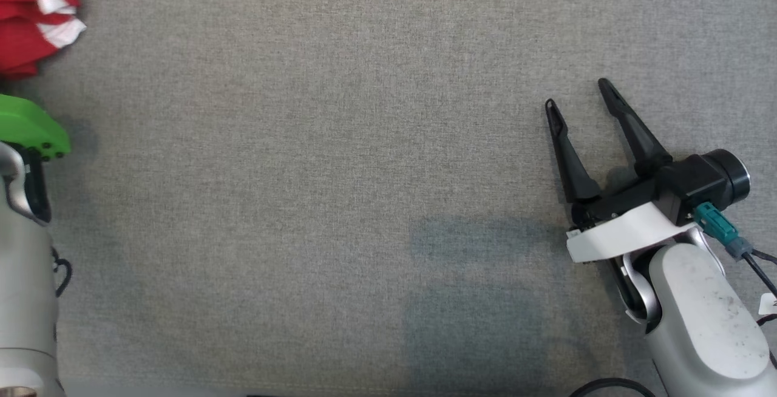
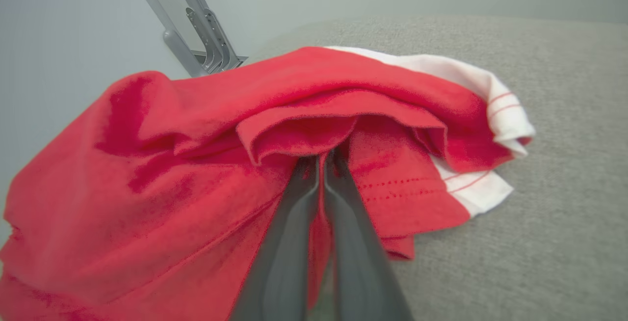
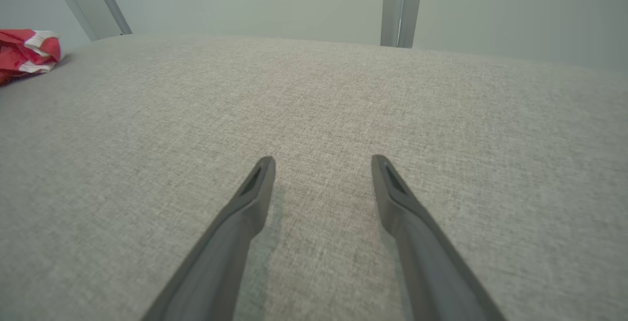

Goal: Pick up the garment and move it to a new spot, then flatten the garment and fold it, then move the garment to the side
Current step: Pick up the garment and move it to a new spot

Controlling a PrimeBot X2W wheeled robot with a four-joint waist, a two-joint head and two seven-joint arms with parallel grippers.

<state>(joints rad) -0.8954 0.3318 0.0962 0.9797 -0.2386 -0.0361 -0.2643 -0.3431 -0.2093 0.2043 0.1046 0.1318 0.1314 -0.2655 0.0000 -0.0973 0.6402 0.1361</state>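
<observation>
The garment [image 1: 33, 17] is red with white striped trim, lying crumpled at the far left corner of the grey cloth-covered table [image 1: 340, 160]. Up close in the left wrist view, the garment [image 2: 186, 164] is bunched in folds, and my left gripper [image 2: 324, 156] is shut on a red fold, its fingertips tucked under an overhanging layer. At the right of the head view my right gripper [image 1: 580, 95] rests open over bare table, far from the garment. In its own wrist view the right gripper [image 3: 323, 164] holds nothing, with the garment [image 3: 27, 51] small at the far left.
A green cover on my left arm [image 1: 30, 127] sits just below the garment in the head view. Metal frame posts [image 2: 196, 26] stand behind the table's far edge. Another post [image 3: 402, 7] rises at the back. Bare grey table stretches between the two arms.
</observation>
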